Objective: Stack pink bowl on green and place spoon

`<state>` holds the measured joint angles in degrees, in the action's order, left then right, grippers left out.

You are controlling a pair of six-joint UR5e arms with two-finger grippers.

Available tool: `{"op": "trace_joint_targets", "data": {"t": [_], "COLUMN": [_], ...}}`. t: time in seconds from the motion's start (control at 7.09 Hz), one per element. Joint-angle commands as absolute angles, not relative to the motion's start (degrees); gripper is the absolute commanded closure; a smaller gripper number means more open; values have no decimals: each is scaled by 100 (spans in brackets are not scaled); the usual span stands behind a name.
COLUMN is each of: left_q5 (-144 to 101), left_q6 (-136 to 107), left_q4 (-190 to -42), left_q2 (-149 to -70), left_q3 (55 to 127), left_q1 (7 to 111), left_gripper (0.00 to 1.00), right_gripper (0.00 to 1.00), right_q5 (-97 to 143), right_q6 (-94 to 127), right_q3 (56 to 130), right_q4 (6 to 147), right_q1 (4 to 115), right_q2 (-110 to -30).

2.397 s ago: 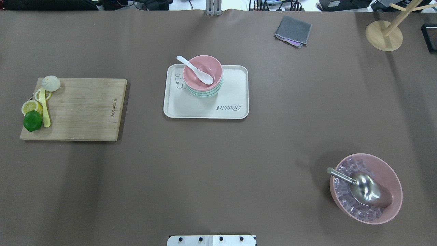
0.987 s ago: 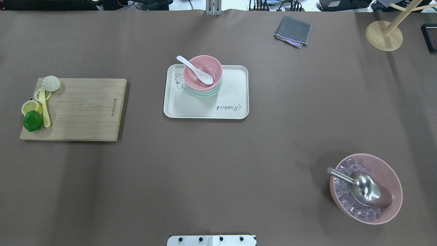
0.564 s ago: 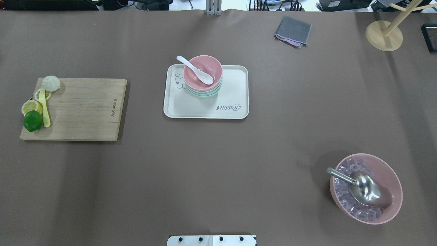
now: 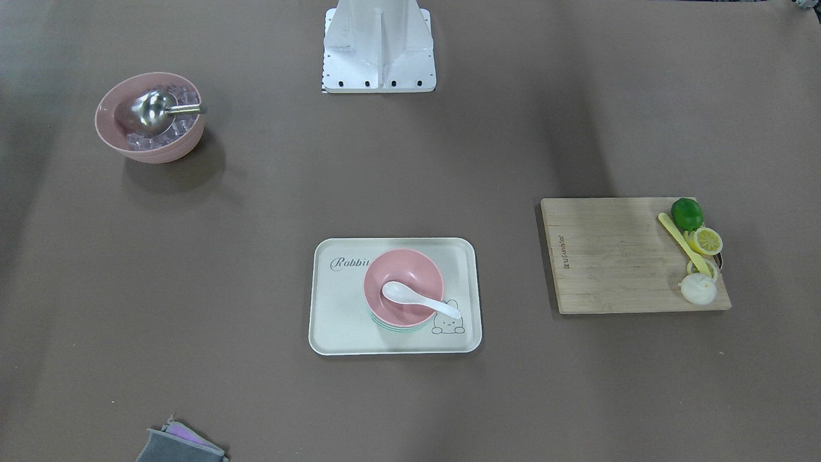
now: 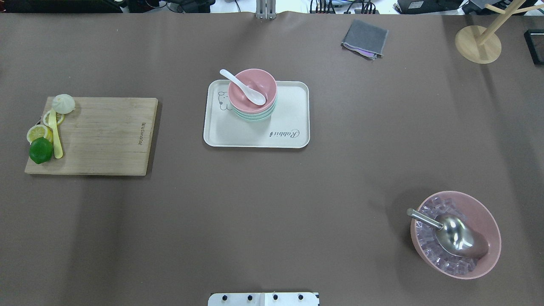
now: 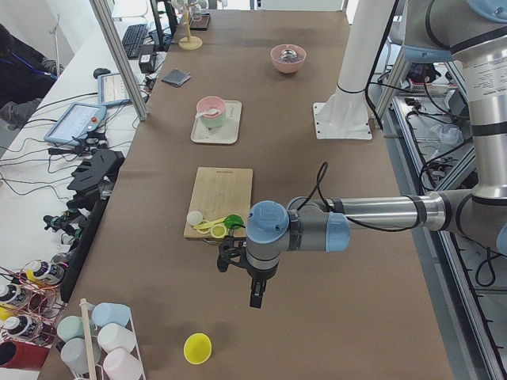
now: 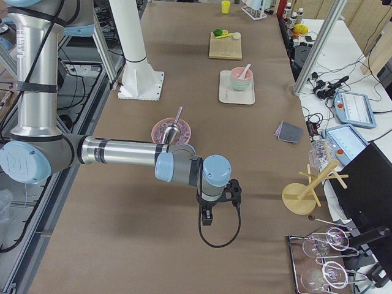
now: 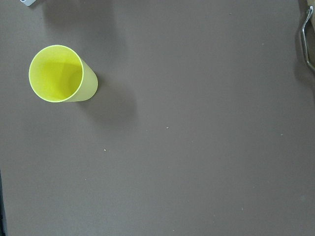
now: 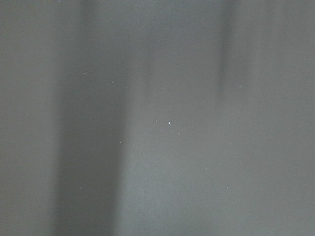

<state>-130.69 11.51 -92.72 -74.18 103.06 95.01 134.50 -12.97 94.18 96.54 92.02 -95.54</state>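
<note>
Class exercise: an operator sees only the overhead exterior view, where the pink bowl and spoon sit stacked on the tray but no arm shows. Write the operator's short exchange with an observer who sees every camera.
Operator: No arms in my frame. Where is the left one?
Observer: Its left hand hangs above the table, past the cutting board, beyond your left edge.
Operator: And the other?
Observer: The right hand hangs above the table past the ice bowl, toward the right end.
</note>
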Motion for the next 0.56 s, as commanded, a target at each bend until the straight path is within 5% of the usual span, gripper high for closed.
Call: {"op": "trace_joint_targets", "data": {"t": [0.0, 0.42], "left_q5": [-13069, -13069], "left_q6": [1143, 1151], "left_q4": [-9272, -9272], "left_q2": [-7418, -7418], "left_q3": [10283, 10318], "left_q1": [9501, 9501], "left_gripper": [2, 2], "right_gripper": [0, 0], "right_q5": [13447, 13439], "right_q6": [-1292, -1292], "right_q3": [9413, 9413], "right_q4": [9616, 9598], "right_q1": [9193, 9202], "right_q2": [-9580, -9571]}}
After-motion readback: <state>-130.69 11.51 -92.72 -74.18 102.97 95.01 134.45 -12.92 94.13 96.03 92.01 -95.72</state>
